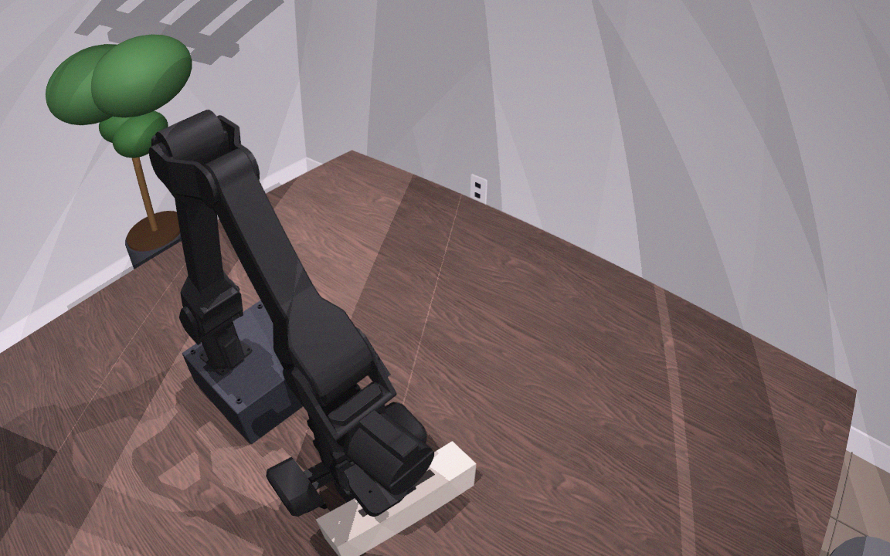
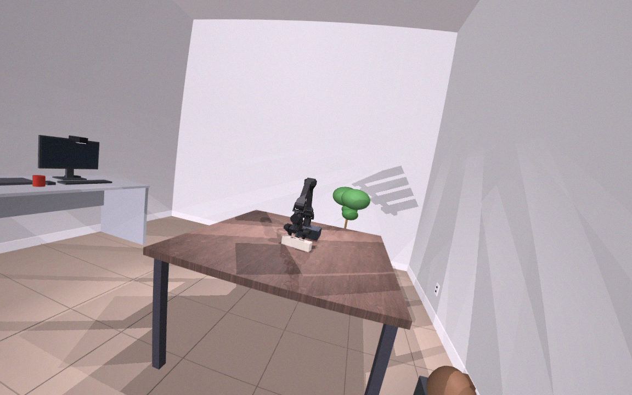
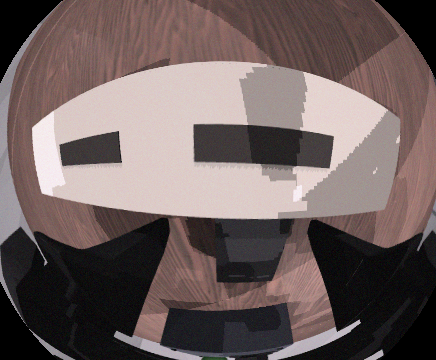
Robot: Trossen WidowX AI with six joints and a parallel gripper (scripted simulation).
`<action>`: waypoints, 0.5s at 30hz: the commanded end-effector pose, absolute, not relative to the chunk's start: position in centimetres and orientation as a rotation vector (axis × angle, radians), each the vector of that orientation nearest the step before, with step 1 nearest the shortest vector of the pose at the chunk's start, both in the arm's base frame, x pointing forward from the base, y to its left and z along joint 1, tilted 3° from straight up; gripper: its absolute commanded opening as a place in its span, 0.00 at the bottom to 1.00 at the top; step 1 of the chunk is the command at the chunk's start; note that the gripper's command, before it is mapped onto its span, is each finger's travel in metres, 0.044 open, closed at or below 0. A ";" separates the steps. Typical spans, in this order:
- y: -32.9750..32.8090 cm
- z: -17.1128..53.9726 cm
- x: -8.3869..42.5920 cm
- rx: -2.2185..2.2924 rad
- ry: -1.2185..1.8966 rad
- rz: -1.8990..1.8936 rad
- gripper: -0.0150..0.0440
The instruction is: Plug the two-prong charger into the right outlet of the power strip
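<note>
The white power strip [image 1: 456,462] [image 2: 296,243] [image 3: 153,110] lies on the table, partly covered by the gripper in the top view. The wrist view shows two dark rectangular areas on its top, a short one left and a long one right. My gripper [image 1: 337,492] [image 3: 242,228] is open at the strip's side facing the arm base. A dark block [image 3: 252,250], apparently the charger, stands between the spread fingers with gaps on both sides, against the strip's edge in the wrist view. Its prongs are not visible, and I cannot tell whether they are in an outlet.
The wooden table [image 1: 545,331] [image 2: 220,245] carries the arm's dark base [image 1: 251,408] [image 3: 226,327], on the gripper's near side of the strip. A potted plant [image 1: 140,76] [image 2: 355,198] stands beyond the table. A separate desk [image 2: 124,187] is off to the left in the exterior view.
</note>
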State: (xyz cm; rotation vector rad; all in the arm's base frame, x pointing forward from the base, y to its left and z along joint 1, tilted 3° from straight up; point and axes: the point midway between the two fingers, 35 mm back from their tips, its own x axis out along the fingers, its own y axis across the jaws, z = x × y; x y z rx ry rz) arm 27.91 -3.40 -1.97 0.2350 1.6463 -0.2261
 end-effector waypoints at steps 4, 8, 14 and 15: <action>-3.4 -1.9 27.6 0.234 1.640 -0.233 1.00; -3.3 -1.9 27.5 0.234 1.639 -0.233 1.00; -3.1 -1.9 27.0 0.234 1.640 -0.233 1.00; -3.1 -1.9 26.8 0.234 1.640 -0.233 1.00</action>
